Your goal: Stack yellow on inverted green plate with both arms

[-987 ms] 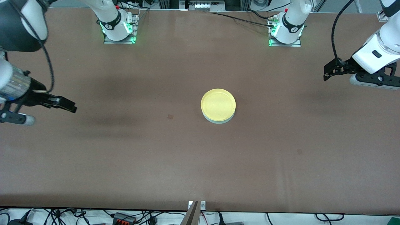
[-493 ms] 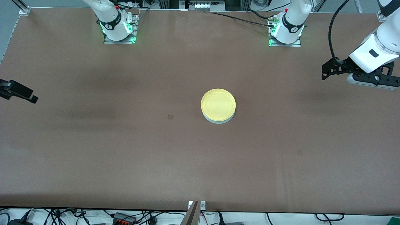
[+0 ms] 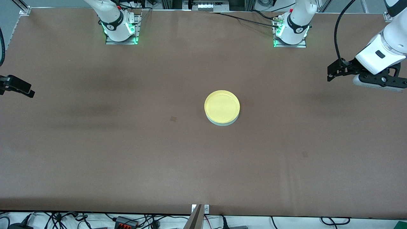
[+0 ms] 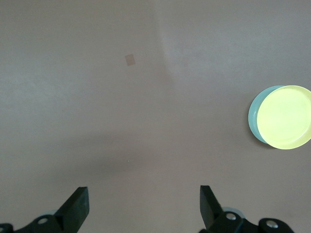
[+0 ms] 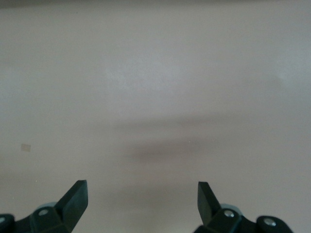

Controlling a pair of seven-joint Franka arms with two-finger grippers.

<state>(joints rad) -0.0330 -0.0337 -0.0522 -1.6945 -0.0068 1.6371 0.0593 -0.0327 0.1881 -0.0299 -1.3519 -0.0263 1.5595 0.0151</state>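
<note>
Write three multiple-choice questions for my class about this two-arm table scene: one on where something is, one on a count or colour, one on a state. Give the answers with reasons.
1. Where is the yellow plate?
A. on the green plate
B. under the green plate
C. in a gripper

2. How many plates are on the table?
A. one
B. two
C. three

3. What state is the left gripper in?
A. shut on a plate
B. shut, empty
C. open, empty

Answers:
1 A, since the green plate peeks out from beneath it.
2 B, one yellow and one green.
3 C, its fingers stand wide apart over bare table, as do the right gripper fingers.
</note>
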